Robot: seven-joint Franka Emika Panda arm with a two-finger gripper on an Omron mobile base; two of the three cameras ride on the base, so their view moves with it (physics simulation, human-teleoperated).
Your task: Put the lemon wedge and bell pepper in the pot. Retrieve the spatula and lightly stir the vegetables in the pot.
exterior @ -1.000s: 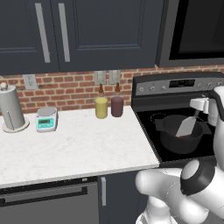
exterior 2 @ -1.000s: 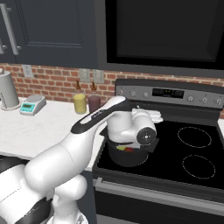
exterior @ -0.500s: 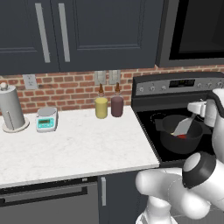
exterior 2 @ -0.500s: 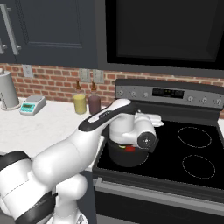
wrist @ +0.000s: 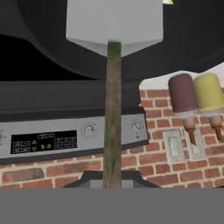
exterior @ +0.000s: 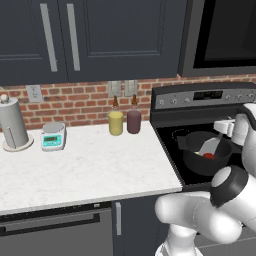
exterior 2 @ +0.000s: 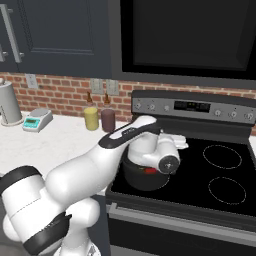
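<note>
The dark grey pot [exterior: 200, 161] stands on the stove's front left burner. My gripper [wrist: 113, 181] is shut on the spatula's brown handle [wrist: 113, 113], and the light grey blade [wrist: 114, 22] reaches down into the pot's dark inside. From the left base the blade [exterior: 210, 146] leans inside the pot, with the red bell pepper [exterior: 208, 156] just below it. A sliver of the yellow-green lemon wedge [wrist: 168, 1] peeks past the blade's corner. From the right base my wrist covers most of the pot [exterior 2: 142, 179], and the bell pepper [exterior 2: 150, 171] shows under it.
A yellow jar [exterior: 116, 122] and a maroon jar [exterior: 133, 120] stand against the brick wall left of the stove [exterior 2: 225, 172]. A paper towel roll [exterior: 12, 122] and a small scale [exterior: 53, 136] sit far left on the white counter [exterior: 90, 165].
My hand has sunk slightly over the pot with the spatula in it. The blade has shifted a little, and the red bell pepper now shows beside it.
</note>
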